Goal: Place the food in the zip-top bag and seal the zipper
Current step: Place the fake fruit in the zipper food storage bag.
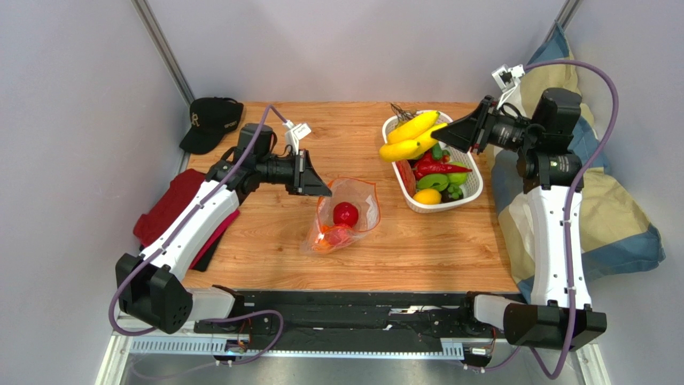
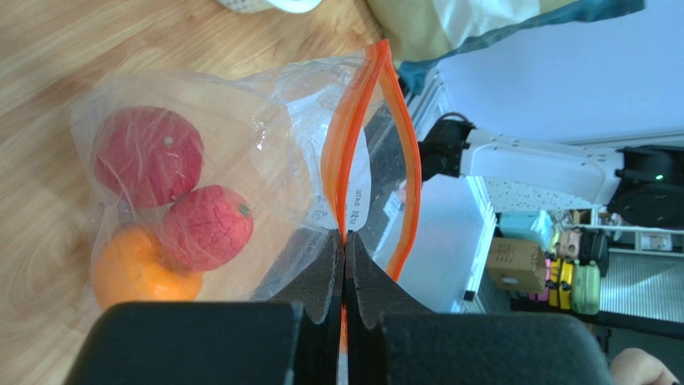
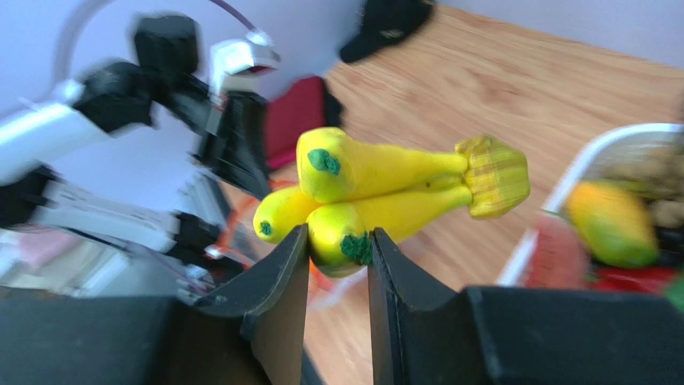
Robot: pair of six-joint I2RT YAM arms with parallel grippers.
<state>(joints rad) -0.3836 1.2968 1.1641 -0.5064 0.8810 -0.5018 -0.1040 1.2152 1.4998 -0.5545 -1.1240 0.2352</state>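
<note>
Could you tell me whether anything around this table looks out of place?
A black baseball cap sits at the wooden table's far left corner, a red cloth overhangs its left edge, and a blue-and-beige cushion slumps beside its right edge: all stray clutter. Nothing looks spilled.

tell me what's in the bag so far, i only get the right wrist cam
Observer: A dark red fruit, a pinkish red fruit and an orange lie inside the zip-top bag.
Operator: is its mouth open
Observer: Yes. The zipper strips bow apart, and the left gripper is shut on one strip.
Operator: where are my bananas relative to it
Observer: In the top view, the right gripper holds the bananas over the left rim of the white basket, well to the right of the bag.
</note>
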